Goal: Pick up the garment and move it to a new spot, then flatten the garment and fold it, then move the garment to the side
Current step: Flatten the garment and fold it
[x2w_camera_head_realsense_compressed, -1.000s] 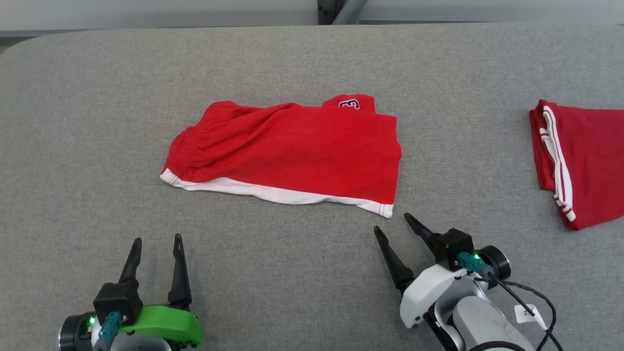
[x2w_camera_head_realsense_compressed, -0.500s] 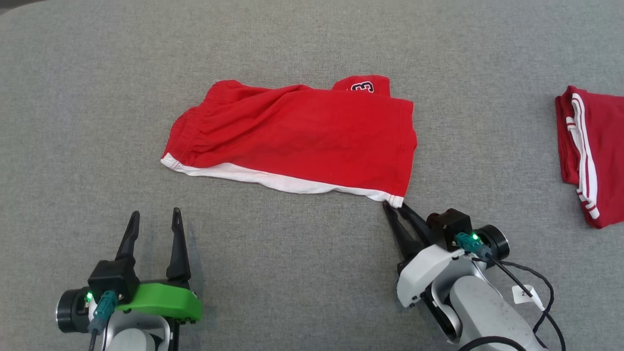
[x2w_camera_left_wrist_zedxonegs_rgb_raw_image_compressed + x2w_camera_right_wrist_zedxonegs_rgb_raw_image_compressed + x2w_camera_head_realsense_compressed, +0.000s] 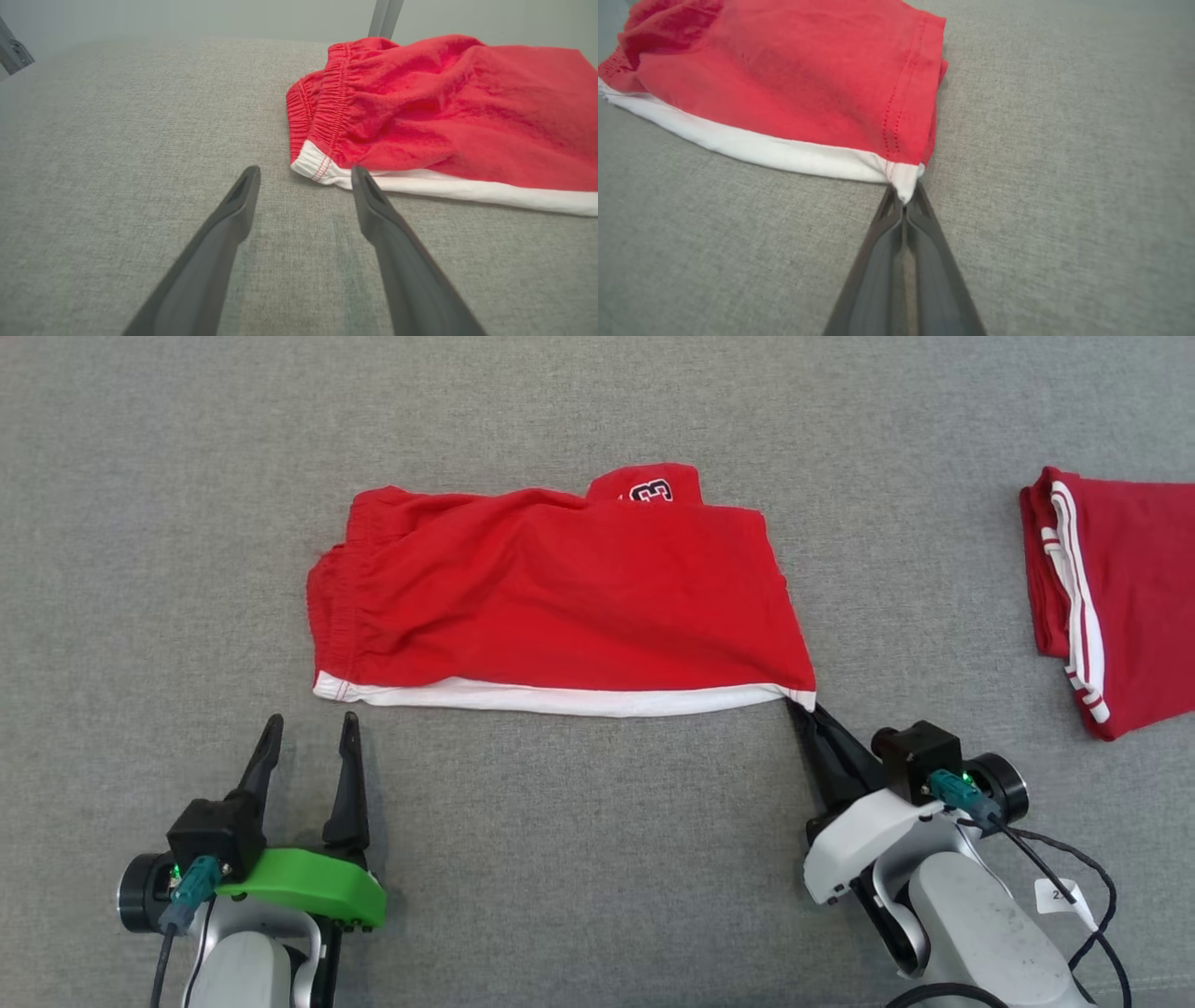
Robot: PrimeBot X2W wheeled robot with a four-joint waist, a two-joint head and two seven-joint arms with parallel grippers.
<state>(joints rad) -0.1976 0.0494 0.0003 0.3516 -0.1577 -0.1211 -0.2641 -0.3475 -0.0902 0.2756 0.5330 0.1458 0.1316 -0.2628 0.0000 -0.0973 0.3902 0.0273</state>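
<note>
The garment [image 3: 560,597] is a pair of red shorts with a white side stripe, lying spread on the grey table [image 3: 597,859]. My right gripper [image 3: 805,706] is shut on its near right corner; in the right wrist view the white corner of the garment [image 3: 794,84] is pinched between the fingertips of that gripper [image 3: 905,199]. My left gripper [image 3: 310,726] stands open just short of the near left corner, apart from the cloth. In the left wrist view the elastic waistband end of the garment [image 3: 444,107] lies just beyond that open gripper [image 3: 304,175].
A second red garment [image 3: 1111,588] with white stripes lies folded at the right edge of the table. Bare grey fabric surface surrounds the shorts on the left and near side.
My right gripper reached forward to the shorts' near right corner and closed on it, and the white hem now lies straighter. The left gripper stayed open. The head camera shifted.
</note>
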